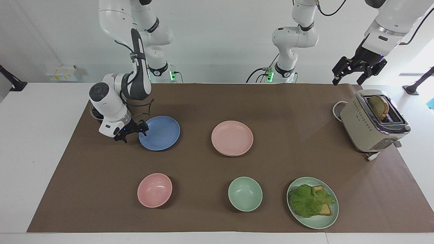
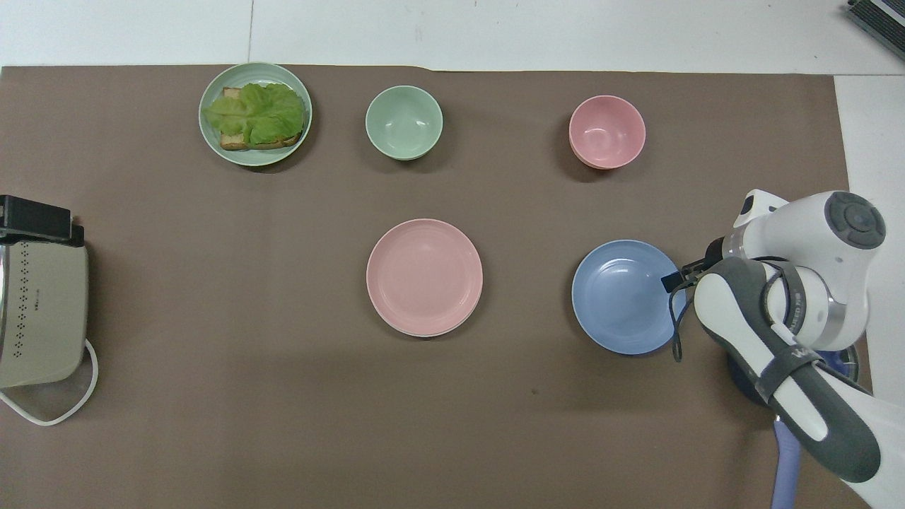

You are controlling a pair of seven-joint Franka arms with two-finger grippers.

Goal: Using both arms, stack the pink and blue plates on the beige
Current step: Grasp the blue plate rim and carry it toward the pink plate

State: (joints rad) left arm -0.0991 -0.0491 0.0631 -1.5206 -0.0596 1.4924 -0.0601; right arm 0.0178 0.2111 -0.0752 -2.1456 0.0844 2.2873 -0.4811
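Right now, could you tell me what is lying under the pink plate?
A thin pale rim shows under the pink plate: it appears to rest on another plate, likely the beige one; the rest is covered.

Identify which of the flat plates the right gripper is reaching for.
The blue plate: the open right gripper sits low at its rim toward the right arm's end; the pink plate lies unattended mid-table.

Two high cameras, half a turn apart, over one table

The facing view looks from across the table toward the robots, high and set back — both arm bases stand at its top; the overhead view looks steeply down from above the robots' end, closer in; both share the brown mat, with the toaster at opposite edges.
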